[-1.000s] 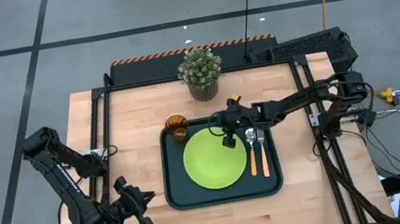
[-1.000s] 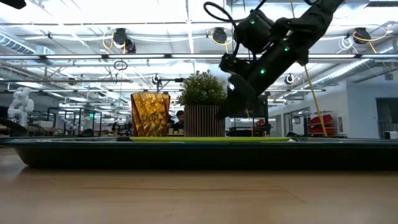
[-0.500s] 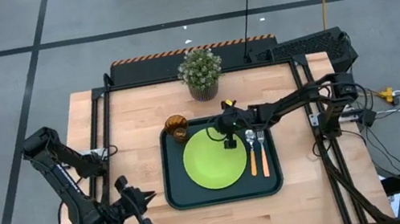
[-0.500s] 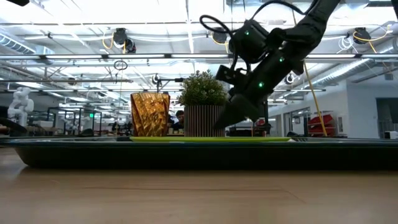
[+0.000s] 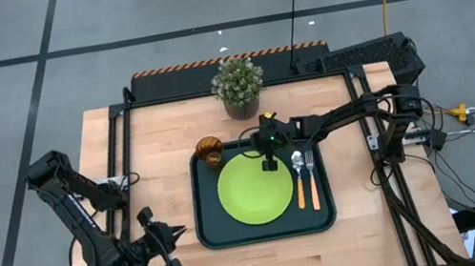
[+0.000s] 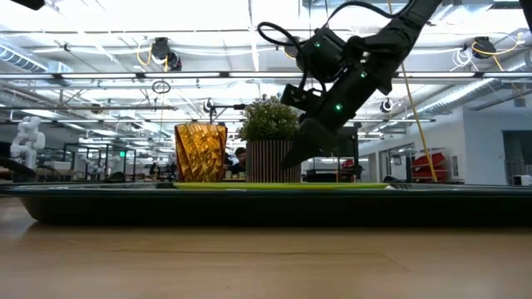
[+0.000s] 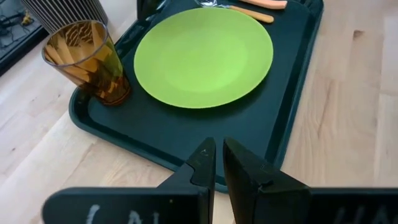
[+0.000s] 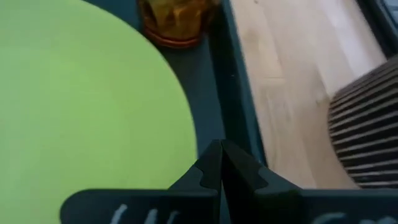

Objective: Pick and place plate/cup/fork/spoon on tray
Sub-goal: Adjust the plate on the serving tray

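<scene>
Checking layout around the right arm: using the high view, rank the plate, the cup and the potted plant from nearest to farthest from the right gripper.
Right gripper hovers over the tray's far end.
1. Plate: directly beneath, at its far rim.
2. Cup: in the tray's far-left corner.
3. Potted plant: off the tray, at the table's far edge.

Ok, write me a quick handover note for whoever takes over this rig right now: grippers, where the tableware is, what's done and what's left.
Right gripper: shut, empty, raised over the far edge of the plate.
Left gripper: shut, empty, waiting over the table's near left corner.
Tray: holds everything. Plate in the middle, cup upright in the far left corner, spoon and fork side by side along the right side.
Done: all four pieces look placed.
Left: probably only pulling the right arm clear.
</scene>
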You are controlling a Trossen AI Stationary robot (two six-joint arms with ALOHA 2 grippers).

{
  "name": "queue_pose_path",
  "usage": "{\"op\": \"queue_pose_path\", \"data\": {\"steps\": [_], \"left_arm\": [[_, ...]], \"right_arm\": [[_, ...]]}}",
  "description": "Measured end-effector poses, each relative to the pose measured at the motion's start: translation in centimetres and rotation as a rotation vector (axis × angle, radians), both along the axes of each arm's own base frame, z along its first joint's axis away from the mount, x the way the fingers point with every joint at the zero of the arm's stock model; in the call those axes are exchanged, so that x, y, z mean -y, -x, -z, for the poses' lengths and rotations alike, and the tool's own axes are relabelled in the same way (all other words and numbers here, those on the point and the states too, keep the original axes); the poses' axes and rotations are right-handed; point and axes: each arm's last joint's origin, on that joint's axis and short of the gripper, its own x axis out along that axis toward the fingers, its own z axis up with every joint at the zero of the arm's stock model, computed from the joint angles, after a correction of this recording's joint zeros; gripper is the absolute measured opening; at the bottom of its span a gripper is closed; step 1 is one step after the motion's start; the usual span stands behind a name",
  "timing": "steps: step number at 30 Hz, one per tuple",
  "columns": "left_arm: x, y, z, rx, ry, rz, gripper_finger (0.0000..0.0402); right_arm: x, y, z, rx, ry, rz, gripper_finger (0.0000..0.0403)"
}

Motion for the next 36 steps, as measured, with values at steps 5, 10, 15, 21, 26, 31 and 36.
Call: {"op": "queue_pose_path", "data": {"steps": [5,10,15,21,26,31,36], "left_arm": [[-0.3,-0.4,0.0,-0.007,-0.013,-0.005,0.0035],[-0.3,-0.4,0.0,-0.011,-0.019,0.000,0.0035],[-0.3,-0.4,0.0,-0.008,-0.022,0.002,0.0035],[-0.3,-0.4,0.0,-0.008,-0.022,0.001,0.0035],[-0.3,-0.4,0.0,-0.008,-0.021,0.000,0.0035],[-0.3,-0.4,0.0,-0.007,-0.016,-0.004,0.0035],[-0.3,-0.4,0.0,-0.009,-0.013,-0.004,0.0035]], "right_arm": [[0.0,-0.3,-0.5,-0.008,-0.005,-0.012,0.0000],[0.2,-0.2,0.9,-0.065,-0.031,-0.017,0.0000],[0.2,-0.7,2.0,-0.067,-0.036,-0.010,0.0000],[0.2,-0.6,2.1,-0.070,-0.037,-0.011,0.0000],[0.1,-0.6,2.1,-0.063,-0.078,-0.035,0.0000],[-0.2,-0.6,2.2,-0.077,-0.096,-0.037,0.0000],[-0.4,-0.7,2.1,-0.066,-0.091,-0.040,0.0000]]}}
